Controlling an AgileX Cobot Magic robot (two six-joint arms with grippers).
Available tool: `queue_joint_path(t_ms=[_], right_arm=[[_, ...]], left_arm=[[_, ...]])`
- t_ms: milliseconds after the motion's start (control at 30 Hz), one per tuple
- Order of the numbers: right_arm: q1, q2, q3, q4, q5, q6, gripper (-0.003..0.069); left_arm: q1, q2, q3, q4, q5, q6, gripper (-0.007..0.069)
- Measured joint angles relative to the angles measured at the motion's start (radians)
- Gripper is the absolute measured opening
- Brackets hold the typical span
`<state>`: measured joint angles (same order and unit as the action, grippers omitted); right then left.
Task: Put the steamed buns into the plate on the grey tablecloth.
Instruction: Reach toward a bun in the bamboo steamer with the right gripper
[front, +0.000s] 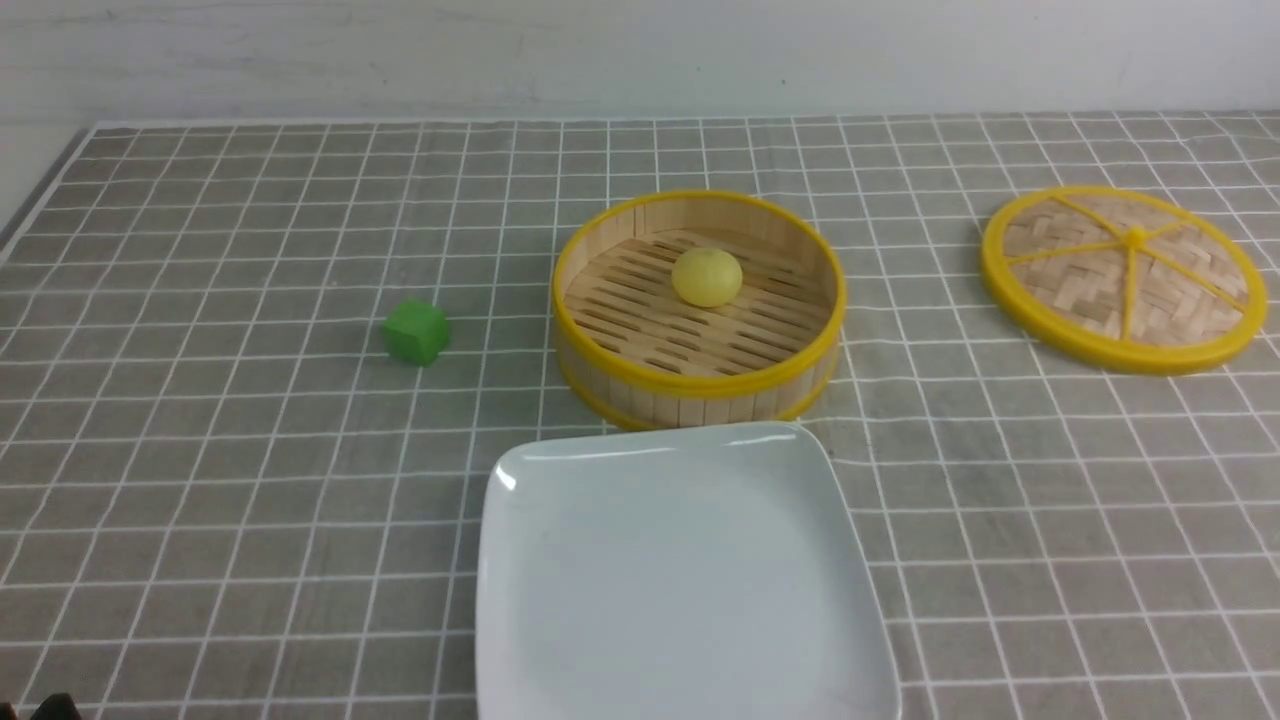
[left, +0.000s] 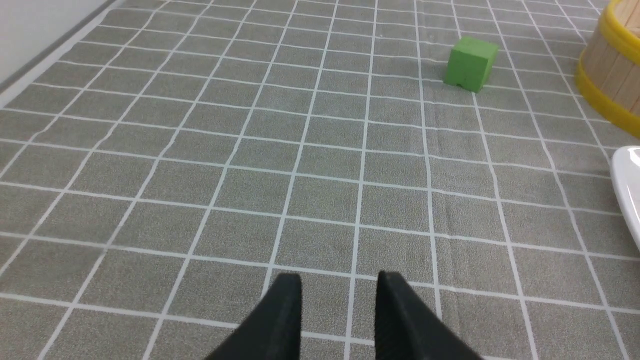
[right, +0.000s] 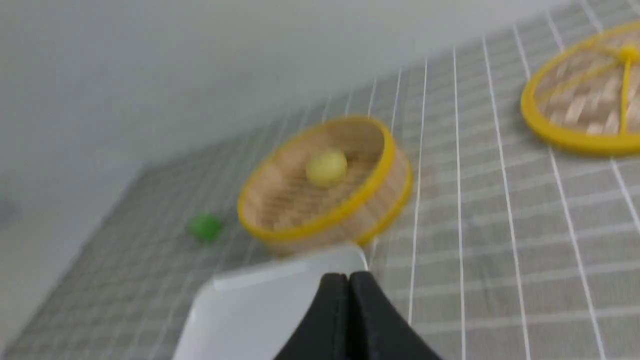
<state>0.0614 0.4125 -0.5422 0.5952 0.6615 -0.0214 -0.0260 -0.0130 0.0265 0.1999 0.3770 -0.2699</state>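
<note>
The pale-yellow steamed bun (front: 707, 277) lies inside the open bamboo steamer basket (front: 700, 385); it also shows in the right wrist view (right: 326, 168). The white square plate (front: 560, 600) lies empty on the grey tablecloth (front: 200, 480), just in front of the basket, and shows in the right wrist view (right: 250, 310). My left gripper (left: 339, 281) is open and empty over bare cloth, with the plate's edge (left: 629, 185) off to its side. My right gripper (right: 348, 278) is shut and empty, hovering near the plate's corner. Neither gripper shows in the front view.
A green cube (front: 416, 332) sits on the cloth left of the basket and shows in the left wrist view (left: 470, 63). The woven bamboo lid (front: 1125, 277) lies at the far right. A white wall runs along the table's far edge.
</note>
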Motion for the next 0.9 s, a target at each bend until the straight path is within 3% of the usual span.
queue_joint_path(t_ms=[167, 333, 433, 533, 900], right_arm=[[0.002, 0.444, -0.209, 0.020, 0.321, -0.129, 0.0004], [0.056, 0.809, -0.380, 0.201, 0.393, -0.376, 0.0049], [0.115, 0.950, -0.514, 0.233, 0.400, -0.421, 0.0099], [0.173, 1.089, -0.665, 0.162, 0.410, -0.391, 0.0147], [0.368, 1.593, -1.324, -0.191, 0.493, -0.239, 0.0430]], left_arm=[[0.000, 0.000, 0.000, 0.000, 0.000, 0.000, 0.0240], [0.000, 0.000, 0.000, 0.000, 0.000, 0.000, 0.0240], [0.000, 0.000, 0.000, 0.000, 0.000, 0.000, 0.0240], [0.000, 0.000, 0.000, 0.000, 0.000, 0.000, 0.0240], [0.000, 0.000, 0.000, 0.001, 0.000, 0.000, 0.0240]])
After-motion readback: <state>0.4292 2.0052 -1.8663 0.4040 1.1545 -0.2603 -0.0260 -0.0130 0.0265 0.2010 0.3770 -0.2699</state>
